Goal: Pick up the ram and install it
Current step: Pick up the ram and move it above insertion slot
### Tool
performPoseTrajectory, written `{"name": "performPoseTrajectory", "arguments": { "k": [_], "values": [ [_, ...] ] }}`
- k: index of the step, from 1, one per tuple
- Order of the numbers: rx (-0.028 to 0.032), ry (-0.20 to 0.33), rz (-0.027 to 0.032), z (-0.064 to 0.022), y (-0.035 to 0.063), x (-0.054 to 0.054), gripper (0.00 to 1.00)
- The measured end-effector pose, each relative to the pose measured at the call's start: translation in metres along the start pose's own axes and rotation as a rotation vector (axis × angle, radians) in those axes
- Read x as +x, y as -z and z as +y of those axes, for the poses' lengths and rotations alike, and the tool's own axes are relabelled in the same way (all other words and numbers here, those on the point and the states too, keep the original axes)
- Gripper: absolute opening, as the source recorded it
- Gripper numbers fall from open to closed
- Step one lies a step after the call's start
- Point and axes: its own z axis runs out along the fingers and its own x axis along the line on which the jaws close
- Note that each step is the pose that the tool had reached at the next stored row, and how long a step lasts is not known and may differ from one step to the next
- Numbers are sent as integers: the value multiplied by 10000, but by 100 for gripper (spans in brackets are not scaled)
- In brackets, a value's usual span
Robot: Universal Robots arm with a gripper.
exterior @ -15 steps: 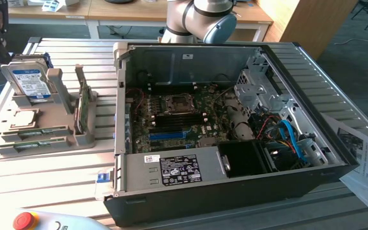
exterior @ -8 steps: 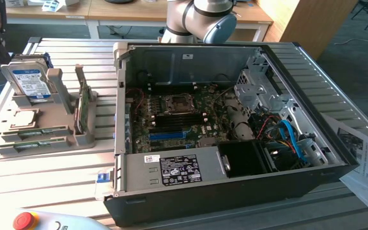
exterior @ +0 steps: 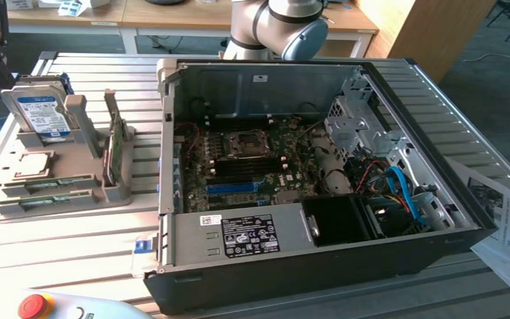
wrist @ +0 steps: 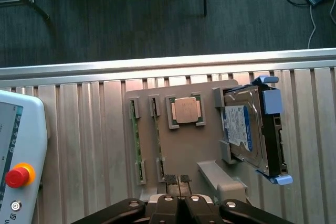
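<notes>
**Figure: approach stage of the pick.** You had the jaws pressed together and empty, hanging over one edge of the grey holder, close to one end of the ram. The ram stood on edge in its slot. A second like stick stood on one side of it, the processor on the other, and the hard drive beyond that. The holder sat on the table, on the exterior view's left of the open computer case, whose motherboard showed bare black slots. Nothing was yet lifted or installed. By judgement, a grasp would call for the jaws to part and straddle the stick's thin upper edge squarely.
</notes>
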Motion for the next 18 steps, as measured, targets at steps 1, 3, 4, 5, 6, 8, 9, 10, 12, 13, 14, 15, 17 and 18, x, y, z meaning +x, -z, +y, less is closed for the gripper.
{"name": "performPoseTrajectory", "arguments": {
  "k": [1,3,4,5,6,8,9,10,12,13,14,15,17,18],
  "values": [
    [0,1,0,0,0,0,10],
    [0,0,0,0,0,0,10],
    [0,0,0,0,0,0,10],
    [0,1,0,0,0,0,10],
    [0,1,0,0,0,0,10],
    [-1,30,1,0,0,0,10],
    [-1,83,3,0,-1,0,10],
    [-3,170,7,0,-1,0,10],
    [-8,362,16,0,0,0,10],
    [-10,480,21,0,-1,0,10],
    [-13,612,26,0,-1,0,10],
    [-17,736,32,0,0,0,10],
    [-21,970,42,0,-1,0,10],
    [-24,1064,46,0,0,0,10]
  ]
}}
